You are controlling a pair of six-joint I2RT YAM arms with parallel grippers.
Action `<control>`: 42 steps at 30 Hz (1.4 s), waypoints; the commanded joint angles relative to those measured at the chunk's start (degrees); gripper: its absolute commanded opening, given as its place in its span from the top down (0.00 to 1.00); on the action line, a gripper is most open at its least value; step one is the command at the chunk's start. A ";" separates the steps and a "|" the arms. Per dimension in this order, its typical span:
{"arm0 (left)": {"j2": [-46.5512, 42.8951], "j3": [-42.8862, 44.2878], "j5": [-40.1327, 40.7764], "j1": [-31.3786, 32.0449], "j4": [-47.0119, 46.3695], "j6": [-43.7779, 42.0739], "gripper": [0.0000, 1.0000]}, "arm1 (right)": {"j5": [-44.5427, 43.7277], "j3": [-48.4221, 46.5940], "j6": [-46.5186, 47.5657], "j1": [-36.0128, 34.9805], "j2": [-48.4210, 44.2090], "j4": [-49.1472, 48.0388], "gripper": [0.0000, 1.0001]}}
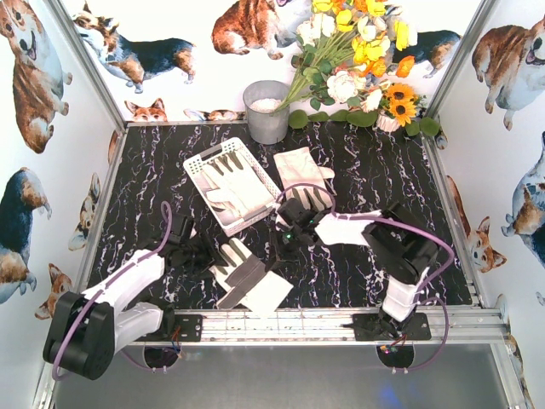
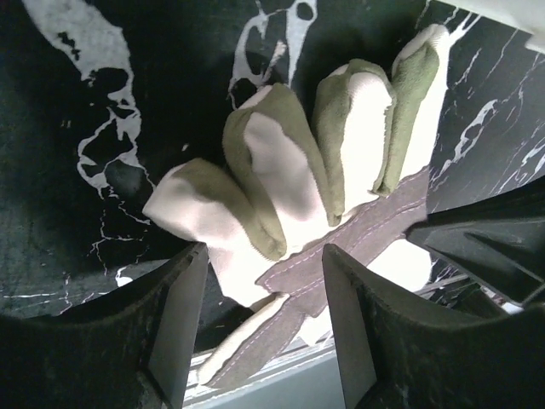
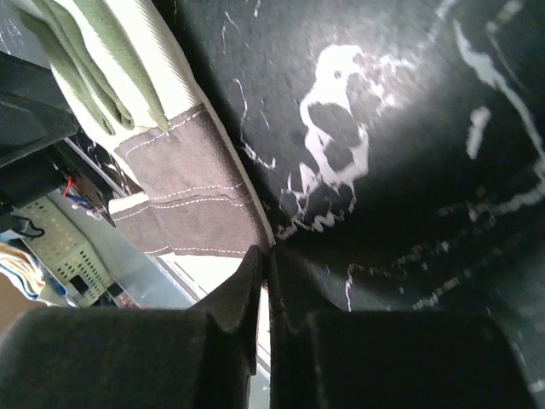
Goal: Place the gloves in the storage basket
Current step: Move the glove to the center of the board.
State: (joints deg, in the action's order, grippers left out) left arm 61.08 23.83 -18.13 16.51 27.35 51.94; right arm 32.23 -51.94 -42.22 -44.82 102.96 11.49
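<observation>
Cream fabric, grey patches: from above, the near glove [image 1: 243,277] lies between the arms, fingers pointing far-left toward the storage basket [image 1: 257,165], which holds another glove [image 1: 232,189]. Left wrist: left gripper [image 2: 264,256] spread astride its palm. The right wrist shows the right gripper [image 3: 264,256] pressed together at the grey patch; whether it nips fabric I cannot tell.
</observation>
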 commanded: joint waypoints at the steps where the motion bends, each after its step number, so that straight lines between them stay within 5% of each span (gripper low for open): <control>1: -1.31 2.61 2.06 1.48 -2.24 -3.37 0.47 | -4.96 2.42 -1.78 1.47 -7.50 1.64 1.00; 9: -1.75 6.93 2.20 3.84 -4.09 -6.79 0.45 | -15.31 12.25 -9.66 6.36 -22.02 8.41 1.00; 17: 2.36 -0.76 -10.18 9.79 -19.22 0.34 0.39 | -26.08 16.67 -17.79 6.94 -33.61 14.77 1.00; 25: 5.44 -5.76 -10.05 15.61 -27.93 8.53 0.48 | -26.07 17.66 -21.58 6.94 -33.76 13.09 1.00; 36: 11.16 -7.95 -4.06 15.82 -36.45 11.93 0.57 | -22.88 17.51 -21.00 6.94 -28.08 10.27 1.00; 42: 13.64 -7.30 -2.62 15.83 -37.48 11.87 0.73 | -21.91 17.14 -20.84 6.94 -25.97 9.68 1.00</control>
State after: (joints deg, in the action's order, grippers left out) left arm 73.01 16.60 -24.80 32.10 -9.76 64.42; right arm 9.61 -33.93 -62.83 -38.06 76.58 23.90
